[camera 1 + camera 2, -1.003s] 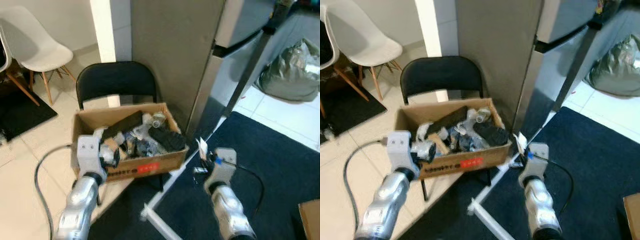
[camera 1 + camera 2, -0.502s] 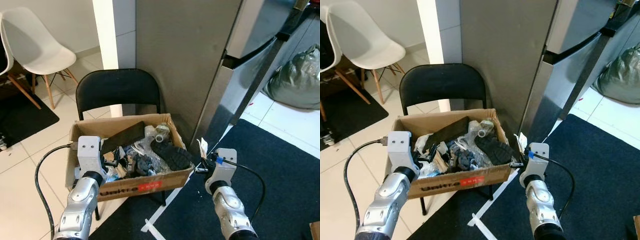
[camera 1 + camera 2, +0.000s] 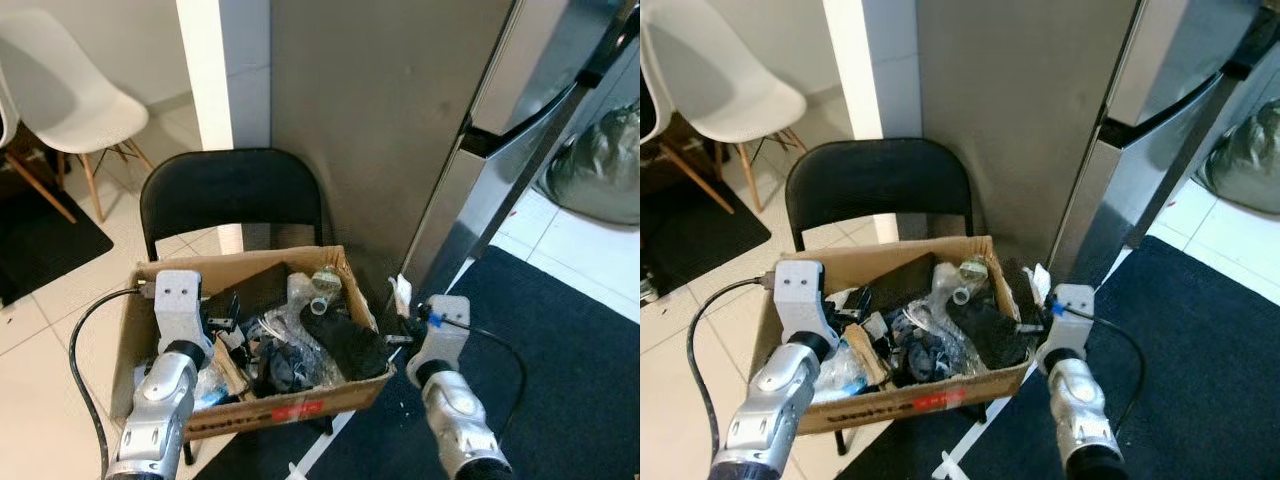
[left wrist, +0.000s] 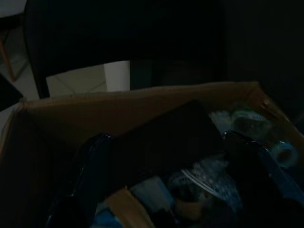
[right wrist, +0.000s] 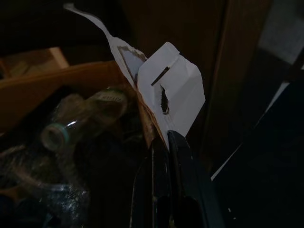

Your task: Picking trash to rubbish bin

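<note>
At the cardboard box's right edge, right gripper pinches paper scrap

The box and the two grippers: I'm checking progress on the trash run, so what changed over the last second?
The camera closed in on the cardboard box. The left gripper moved from the box's front over its contents, fingers open. The right gripper has come to the box's right edge, still shut on the white paper scrap. The box stayed on the black chair.
</note>
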You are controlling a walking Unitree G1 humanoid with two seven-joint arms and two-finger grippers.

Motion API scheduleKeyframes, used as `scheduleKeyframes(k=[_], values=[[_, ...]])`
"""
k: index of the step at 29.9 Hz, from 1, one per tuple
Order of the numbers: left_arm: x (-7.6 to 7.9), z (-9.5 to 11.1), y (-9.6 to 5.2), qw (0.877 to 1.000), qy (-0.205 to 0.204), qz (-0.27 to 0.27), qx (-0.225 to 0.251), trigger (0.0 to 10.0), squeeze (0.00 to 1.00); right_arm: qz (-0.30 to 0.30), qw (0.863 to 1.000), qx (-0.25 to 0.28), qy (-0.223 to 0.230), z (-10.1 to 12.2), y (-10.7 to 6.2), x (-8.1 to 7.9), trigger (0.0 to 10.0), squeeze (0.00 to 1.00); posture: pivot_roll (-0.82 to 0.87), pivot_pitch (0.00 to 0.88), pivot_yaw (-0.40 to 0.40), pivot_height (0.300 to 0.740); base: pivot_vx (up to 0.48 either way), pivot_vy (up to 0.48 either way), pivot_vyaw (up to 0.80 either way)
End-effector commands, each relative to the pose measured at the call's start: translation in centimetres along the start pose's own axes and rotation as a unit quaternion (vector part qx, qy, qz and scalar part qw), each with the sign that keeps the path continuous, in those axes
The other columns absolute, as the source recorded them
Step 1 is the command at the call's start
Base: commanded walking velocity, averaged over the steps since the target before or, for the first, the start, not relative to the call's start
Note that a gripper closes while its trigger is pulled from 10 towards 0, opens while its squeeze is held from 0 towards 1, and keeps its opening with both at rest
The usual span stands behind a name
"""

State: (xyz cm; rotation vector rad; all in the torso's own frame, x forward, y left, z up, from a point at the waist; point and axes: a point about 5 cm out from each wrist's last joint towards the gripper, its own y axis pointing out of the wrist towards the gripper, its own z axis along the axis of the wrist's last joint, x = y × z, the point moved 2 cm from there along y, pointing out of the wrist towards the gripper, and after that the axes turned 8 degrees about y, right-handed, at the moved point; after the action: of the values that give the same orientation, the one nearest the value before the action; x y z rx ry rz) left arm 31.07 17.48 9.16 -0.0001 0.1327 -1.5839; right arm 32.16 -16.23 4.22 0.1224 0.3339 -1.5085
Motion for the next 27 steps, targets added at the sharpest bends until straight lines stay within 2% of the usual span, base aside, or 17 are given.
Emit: scheduleKeyframes(k=[1, 4, 5, 6, 8, 10, 13, 15, 16, 17, 18, 21, 22, 27], values=[[0.1, -1.1, -0.6, 0.999, 0.020, -0.014, -0.021, 10.0, 0.00, 0.010, 1.000, -0.009, 0.005, -0.5, -0.1, -0.4, 10.0, 0.00, 0.10, 0.097, -0.043, 0.740, 0.000, 0.000, 0.00], [0.1, -1.3, -0.7, 0.999, 0.027, -0.020, -0.026, 10.0, 0.00, 0.014, 1.000, -0.009, 0.005, -0.5, -0.1, -0.5, 10.0, 0.00, 0.10, 0.097, -0.043, 0.740, 0.000, 0.000, 0.00], [0.3, -1.6, -1.0, 0.998, 0.040, -0.033, -0.032, 10.0, 0.00, 0.033, 0.999, -0.010, 0.004, -0.4, 0.1, -1.0, 10.0, 0.00, 0.10, 0.098, -0.047, 0.740, 0.000, 0.000, 0.00], [0.5, -2.2, -1.3, 0.995, 0.061, -0.057, -0.046, 10.0, 0.00, 0.090, 0.996, -0.020, -0.015, -0.6, 0.1, -2.4, 10.0, 0.00, 0.10, 0.098, -0.047, 0.740, 0.000, 0.000, 0.00], [0.5, -2.3, -1.4, 0.995, 0.065, -0.063, -0.050, 10.0, 0.00, 0.105, 0.994, -0.023, -0.021, -0.6, 0.1, -2.7, 10.0, 0.00, 0.10, 0.098, -0.047, 0.740, 0.000, 0.000, 0.00], [1.1, -3.0, -1.8, 0.988, 0.094, -0.103, -0.068, 10.0, 0.00, 0.166, 0.985, -0.047, -0.027, -1.1, 0.0, -4.2, 10.0, 0.00, 0.11, 0.097, -0.053, 0.740, 0.000, 0.000, 0.00], [1.1, -3.2, -1.9, 0.986, 0.096, -0.110, -0.075, 10.0, 0.00, 0.182, 0.981, -0.054, -0.028, -1.3, 0.0, -4.7, 10.0, 0.00, 0.11, 0.097, -0.053, 0.740, 0.000, 0.000, 0.00], [1.1, -3.4, -2.0, 0.986, 0.093, -0.116, -0.079, 10.0, 0.00, 0.204, 0.976, -0.066, -0.029, -1.6, 0.0, -5.3, 10.0, 0.00, 0.11, 0.094, -0.057, 0.740, 0.000, 0.000, 0.00], [1.1, -3.6, -2.2, 0.984, 0.094, -0.123, -0.084, 10.0, 0.00, 0.229, 0.969, -0.080, -0.035, -2.0, -0.2, -6.0, 10.0, 0.00, 0.11, 0.094, -0.058, 0.740, 0.000, 0.000, 0.00], [1.1, -3.6, -2.2, 0.984, 0.094, -0.123, -0.084, 10.0, 0.00, 0.229, 0.969, -0.080, -0.035, -2.0, -0.2, -6.0, 10.0, 0.00, 0.11, 0.094, -0.058, 0.740, 0.000, 0.000, 0.00], [1.0, -3.7, -2.4, 0.983, 0.091, -0.131, -0.087, 10.0, 0.00, 0.276, 0.955, -0.102, -0.039, -2.7, -0.6, -7.4, 10.0, 0.00, 0.11, 0.092, -0.062, 0.740, 0.000, 0.000, 0.00], [1.0, -3.7, -2.5, 0.983, 0.092, -0.134, -0.088, 10.0, 0.00, 0.289, 0.951, -0.106, -0.038, -2.9, -0.7, -7.8, 10.0, 0.00, 0.12, 0.091, -0.062, 0.740, 0.000, 0.000, 0.00], [1.0, -3.7, -2.7, 0.982, 0.093, -0.140, -0.087, 10.0, 0.00, 0.304, 0.946, -0.107, -0.035, -2.9, -0.7, -8.7, 10.0, 0.00, 0.12, 0.089, -0.063, 0.740, 0.000, 0.000, 0.00], [1.1, -3.7, -2.7, 0.981, 0.096, -0.142, -0.088, 10.0, 0.00, 0.317, 0.942, -0.108, -0.032, -2.9, -0.6, -9.7, 10.0, 0.00, 0.12, 0.087, -0.064, 0.740, 0.000, 0.000, 0.00]])
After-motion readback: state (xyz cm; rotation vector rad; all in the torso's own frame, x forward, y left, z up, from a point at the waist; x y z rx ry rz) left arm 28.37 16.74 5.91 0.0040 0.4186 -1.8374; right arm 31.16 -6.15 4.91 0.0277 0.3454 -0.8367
